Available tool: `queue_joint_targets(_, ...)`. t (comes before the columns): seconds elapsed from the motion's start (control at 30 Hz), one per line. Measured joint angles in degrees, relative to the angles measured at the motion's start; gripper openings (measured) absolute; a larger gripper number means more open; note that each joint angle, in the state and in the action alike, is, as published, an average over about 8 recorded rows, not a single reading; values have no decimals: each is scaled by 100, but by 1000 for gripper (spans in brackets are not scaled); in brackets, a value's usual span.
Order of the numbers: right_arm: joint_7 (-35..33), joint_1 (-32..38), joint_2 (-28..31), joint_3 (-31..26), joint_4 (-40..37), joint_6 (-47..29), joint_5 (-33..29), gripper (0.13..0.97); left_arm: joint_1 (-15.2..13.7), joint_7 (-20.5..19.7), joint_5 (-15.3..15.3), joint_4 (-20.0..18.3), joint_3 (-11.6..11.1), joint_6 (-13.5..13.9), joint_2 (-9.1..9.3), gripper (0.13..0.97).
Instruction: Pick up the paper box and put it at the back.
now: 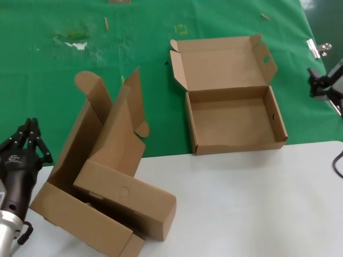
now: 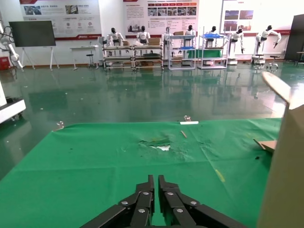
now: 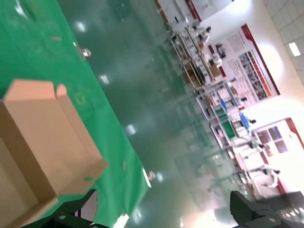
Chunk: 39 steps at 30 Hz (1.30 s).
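The paper box [image 1: 230, 115] lies open on the green cloth [image 1: 134, 43], lid folded back, its front wall at the edge of the white tabletop. It also shows in the right wrist view [image 3: 38, 142]. A small yellow square outline [image 1: 181, 29] lies just behind the lid. My right gripper [image 1: 317, 81] hangs at the right edge of the view, beside and apart from the box; its fingers [image 3: 88, 205] stand wide apart and empty. My left gripper [image 1: 29, 127] is shut and empty at the lower left, far from the box; it also shows in the left wrist view [image 2: 156, 179].
A larger cardboard box with tall flaps [image 1: 102, 144] and a box with an embossed circle [image 1: 126, 198] lean together at the front left, close to my left gripper. White tabletop [image 1: 257, 203] fills the front. A metal clip [image 1: 319, 48] sits at the far right. A scuffed patch [image 1: 75, 42] marks the cloth.
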Motion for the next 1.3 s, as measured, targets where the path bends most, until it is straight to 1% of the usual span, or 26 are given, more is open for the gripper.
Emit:
queue_joint_targets(0.13, -97, -66, 4, -72, -110, 199, 349, 966, 0, 0, 0, 0, 0, 0, 0, 193)
queue_joint_targets(0.27, -211, -145, 10, -151, -237, 438, 763, 966, 0, 0, 0, 0, 0, 0, 0, 193)
queue_joint_targets(0.53, -454, -314, 23, -317, -508, 947, 1645, 966, 0, 0, 0, 0, 0, 0, 0, 311)
queue_joint_targets(0.57, -484, -334, 24, -337, -541, 1010, 1752, 966, 0, 0, 0, 0, 0, 0, 0, 311)
queue_joint_targets(0.83, -728, -505, 36, -505, -815, 1523, 2643, 966, 0, 1, -1, 0, 0, 0, 0, 495)
queue_joint_targets(0.87, -758, -526, 38, -526, -848, 1585, 2751, 966, 0, 1, -1, 0, 0, 0, 0, 495)
queue_joint_targets(1.13, -1004, -695, 50, -693, -1121, 2098, 3640, 966, 0, 3, -1, 0, 0, 0, 0, 708)
queue_joint_targets(1.17, -1034, -717, 52, -713, -1154, 2161, 3748, 966, 0, 3, -1, 0, 0, 0, 0, 708)
queue_joint_targets(1.3, -1156, -802, 58, -797, -1290, 2417, 4193, 966, 0, 2, -1, 0, 0, 0, 0, 784)
